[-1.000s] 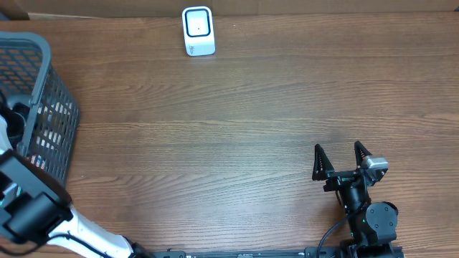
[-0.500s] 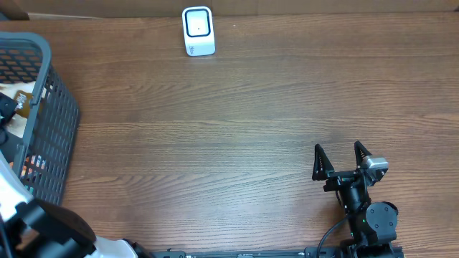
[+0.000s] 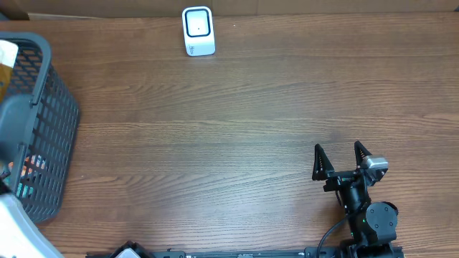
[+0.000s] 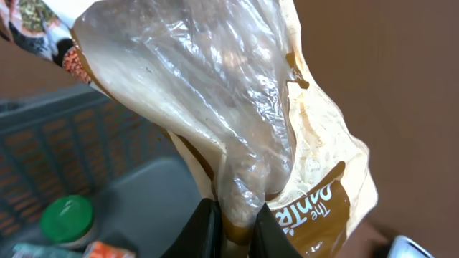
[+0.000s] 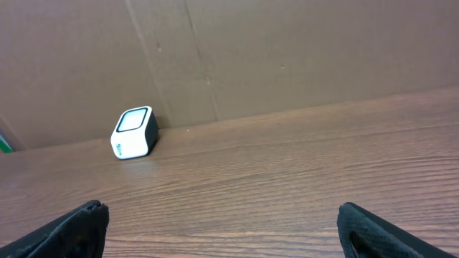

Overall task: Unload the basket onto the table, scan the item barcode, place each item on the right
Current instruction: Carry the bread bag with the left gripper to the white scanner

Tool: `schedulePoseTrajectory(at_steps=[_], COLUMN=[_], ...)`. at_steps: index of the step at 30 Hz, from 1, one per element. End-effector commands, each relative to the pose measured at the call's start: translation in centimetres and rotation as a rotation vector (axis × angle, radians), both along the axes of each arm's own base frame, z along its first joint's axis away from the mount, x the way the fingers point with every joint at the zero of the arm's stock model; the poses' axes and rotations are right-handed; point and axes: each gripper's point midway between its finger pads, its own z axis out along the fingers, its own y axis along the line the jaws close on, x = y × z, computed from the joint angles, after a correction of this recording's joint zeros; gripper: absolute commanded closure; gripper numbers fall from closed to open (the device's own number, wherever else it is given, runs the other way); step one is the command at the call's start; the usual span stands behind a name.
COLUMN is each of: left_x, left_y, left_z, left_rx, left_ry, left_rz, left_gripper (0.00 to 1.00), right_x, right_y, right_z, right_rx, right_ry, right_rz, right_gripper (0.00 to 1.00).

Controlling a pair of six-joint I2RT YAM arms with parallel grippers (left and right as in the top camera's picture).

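Overhead: right tool (image 3: 342, 159) spread wide, empty, arm folded low at the desk's (image 3: 237, 129) near edge; scanner (image 3: 198, 31) upright at far edge; basket (image 3: 50, 107) at left.
Left wrist: left tool (image 4: 233, 226) pinched narrow on a clear-and-brown bag (image 4: 237, 122), held over the basket; green-lidded jar (image 4: 67, 218) inside.
Right wrist: fingers (image 5: 82, 222) wide apart, touching nothing, pointing toward the scanner.

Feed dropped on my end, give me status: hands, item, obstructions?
Left hand shut on clear-and-brown plastic food bag, above grey mesh basket. Right hand open, empty. No object on wooden table before white box-shaped scanner.
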Motion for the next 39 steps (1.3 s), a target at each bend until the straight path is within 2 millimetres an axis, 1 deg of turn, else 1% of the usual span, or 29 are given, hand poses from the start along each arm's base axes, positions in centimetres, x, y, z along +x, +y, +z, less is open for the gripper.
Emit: schedulePoseTrajectory(at_steps=[1, 2, 4, 8, 11, 15, 22, 27, 31, 35, 39], left_x=[0.7, 1.1, 1.6, 2.7, 3.2, 3.5, 4.6, 5.5, 5.6, 5.1, 4.7], left_y=[-6.7, -8.5, -11.1, -17.2, -21.1, -25.3, -32.2, -35.8, -37.9, -39.3, -40.7], left_z=[2.4, 2.1, 1.1, -1.9, -4.2, -7.5, -13.0, -17.0, -20.4, -23.8, -26.8], left_rx=[0.039, 0.027, 0.009, -0.029, -0.059, -0.058, -0.053, -0.074, -0.095, -0.117, -0.122], left_ry=[-0.059, -0.049, -0.013, 0.105, 0.2, 0.352, 0.555, 0.682, 0.794, 0.921, 1.019], left_rz=[-0.278, -0.343, -0.438, -0.653, -0.775, -0.885, -1.07, -1.143, -1.184, -1.21, -1.228], left_gripper=[0.96, 0.96, 0.96, 0.96, 0.96, 0.96, 0.96, 0.96, 0.96, 0.96, 0.96], right_x=[0.0, 0.0, 0.0, 0.0, 0.0, 0.0, 0.0, 0.0, 0.0, 0.0, 0.0], right_y=[-0.1, -0.1, -0.1, -0.1, -0.1, -0.1, -0.1, -0.1, -0.1, -0.1, -0.1], right_z=[-0.1, -0.1, -0.1, -0.1, -0.1, -0.1, -0.1, -0.1, -0.1, -0.1, -0.1], right_rx=[0.001, 0.001, 0.001, 0.001, 0.001, 0.001, 0.001, 0.001, 0.001, 0.001, 0.001], right_ry=[-0.007, -0.007, -0.007, -0.007, -0.007, -0.007, -0.007, -0.007, -0.007, -0.007, -0.007], right_rz=[-0.003, -0.003, -0.003, -0.003, -0.003, -0.003, -0.003, -0.003, -0.003, -0.003, -0.003], right_gripper=[0.0, 0.0, 0.0, 0.0, 0.0, 0.0, 0.0, 0.0, 0.0, 0.0, 0.0])
